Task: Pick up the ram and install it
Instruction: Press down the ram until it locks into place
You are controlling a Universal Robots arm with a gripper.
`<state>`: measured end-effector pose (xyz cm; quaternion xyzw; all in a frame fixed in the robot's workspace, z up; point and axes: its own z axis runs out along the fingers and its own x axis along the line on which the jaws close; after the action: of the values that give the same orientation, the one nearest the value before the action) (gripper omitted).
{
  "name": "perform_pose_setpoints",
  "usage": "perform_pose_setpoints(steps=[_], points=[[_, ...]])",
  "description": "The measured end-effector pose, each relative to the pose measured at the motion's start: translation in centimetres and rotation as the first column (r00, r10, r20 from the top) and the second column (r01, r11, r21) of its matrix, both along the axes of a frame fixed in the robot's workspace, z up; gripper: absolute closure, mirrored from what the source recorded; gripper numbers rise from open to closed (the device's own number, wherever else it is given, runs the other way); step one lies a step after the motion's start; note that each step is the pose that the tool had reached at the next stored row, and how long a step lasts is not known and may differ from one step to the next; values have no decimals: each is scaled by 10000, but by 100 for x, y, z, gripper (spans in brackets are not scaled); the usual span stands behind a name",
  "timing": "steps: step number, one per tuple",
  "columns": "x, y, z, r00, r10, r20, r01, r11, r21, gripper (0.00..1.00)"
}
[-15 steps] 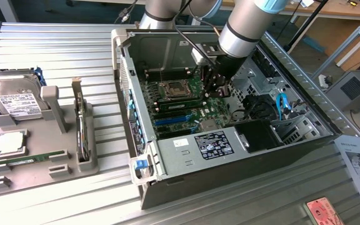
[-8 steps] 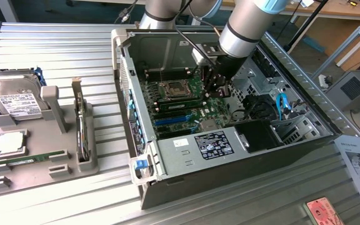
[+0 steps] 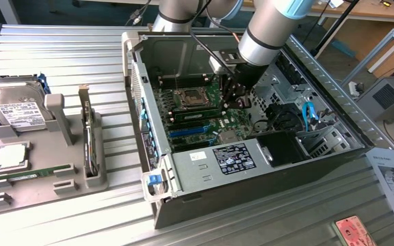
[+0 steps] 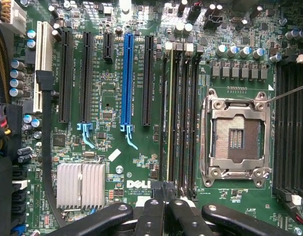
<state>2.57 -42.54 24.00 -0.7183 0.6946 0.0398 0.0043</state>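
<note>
One ram point(image 4: 169, 113) stands seated in the board point(image 4: 107, 118) beside the socket point(image 4: 236, 137); gripper point(image 4: 164, 192), jaws pinched together and holding nothing, sits at its end, probably to press it home.

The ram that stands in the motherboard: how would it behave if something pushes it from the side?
The ram shows as a thin edge, so it is probably light and might flex or crack under a sideways push. It sits upright in the row of black memory slots, so it likely will not tip or slide.
</note>
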Motion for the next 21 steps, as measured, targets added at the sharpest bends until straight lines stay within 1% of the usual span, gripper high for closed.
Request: perform_pose_setpoints(steps=[2, 11, 17, 21], points=[[-1, 3, -2, 10000, 0, 1, 0, 10000, 1, 89], [-40, 59, -16, 10000, -1, 14, 1, 10000, 2, 89], [-8, 60, -18, 10000, -1, 15, 1, 10000, 3, 89], [-7, 59, -44, 10000, -1, 24, 1, 10000, 1, 89]])
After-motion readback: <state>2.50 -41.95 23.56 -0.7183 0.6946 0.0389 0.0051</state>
